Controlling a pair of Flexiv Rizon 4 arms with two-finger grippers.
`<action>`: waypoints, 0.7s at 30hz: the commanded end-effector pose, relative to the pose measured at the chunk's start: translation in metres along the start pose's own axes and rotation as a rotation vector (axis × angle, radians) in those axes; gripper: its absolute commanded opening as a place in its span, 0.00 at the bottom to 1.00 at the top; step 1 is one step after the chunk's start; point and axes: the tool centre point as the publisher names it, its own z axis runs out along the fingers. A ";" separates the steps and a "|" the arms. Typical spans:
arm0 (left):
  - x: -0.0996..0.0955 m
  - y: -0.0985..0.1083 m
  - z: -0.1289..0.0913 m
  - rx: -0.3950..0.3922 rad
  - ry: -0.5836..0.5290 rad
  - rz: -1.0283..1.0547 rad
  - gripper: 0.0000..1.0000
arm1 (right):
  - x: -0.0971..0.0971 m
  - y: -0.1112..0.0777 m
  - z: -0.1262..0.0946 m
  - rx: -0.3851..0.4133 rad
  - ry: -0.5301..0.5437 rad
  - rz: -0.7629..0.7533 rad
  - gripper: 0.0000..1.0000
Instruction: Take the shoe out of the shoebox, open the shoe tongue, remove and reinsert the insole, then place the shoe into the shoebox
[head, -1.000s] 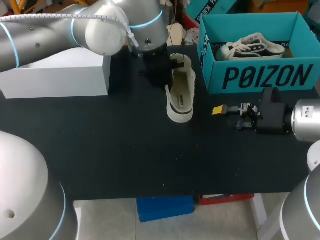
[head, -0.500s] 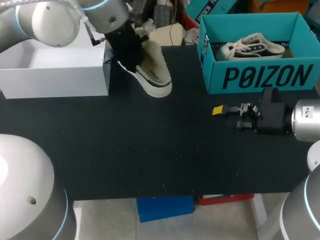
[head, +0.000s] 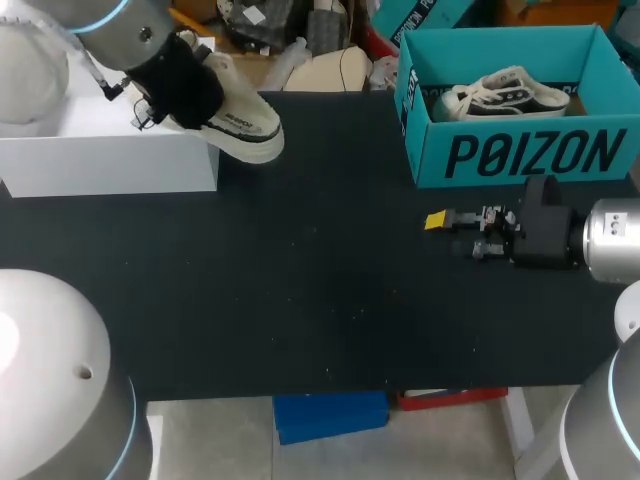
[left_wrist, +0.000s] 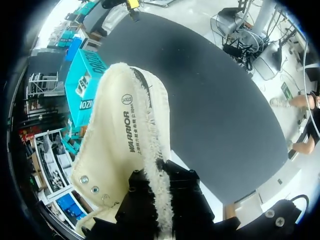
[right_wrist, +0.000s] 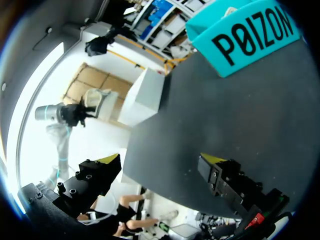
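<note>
Cream canvas in the grip: holds the shoe (head: 240, 120) by its collar in closed left jaws at the white shoebox's (head: 110, 150) end, heel slanting away from it. Has right jaws wide, empty (well apart from that box; left arm nearer).

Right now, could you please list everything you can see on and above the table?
cream shoe: 1, cream with dark sole edging, held up by the white box's right end
white box: 1, white, table's far left
teal box: 1, teal, table's far right, open on top
sneaker: 1, black and white, inside the teal box
table: 1, black, under everything
left tool: 1, black, shut on the cream shoe
right tool: 1, black with yellow tips, open, over the table in front of the teal box
</note>
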 end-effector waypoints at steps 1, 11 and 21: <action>0.009 -0.003 -0.008 -0.030 -0.087 0.001 0.00 | 0.000 0.001 0.001 0.002 -0.002 0.001 1.00; 0.009 -0.003 -0.008 -0.030 -0.087 0.001 0.00 | 0.000 0.001 0.001 0.002 -0.002 0.001 1.00; -0.004 0.046 0.011 -0.136 -0.115 -0.172 0.00 | 0.000 0.001 0.001 0.002 -0.002 0.001 1.00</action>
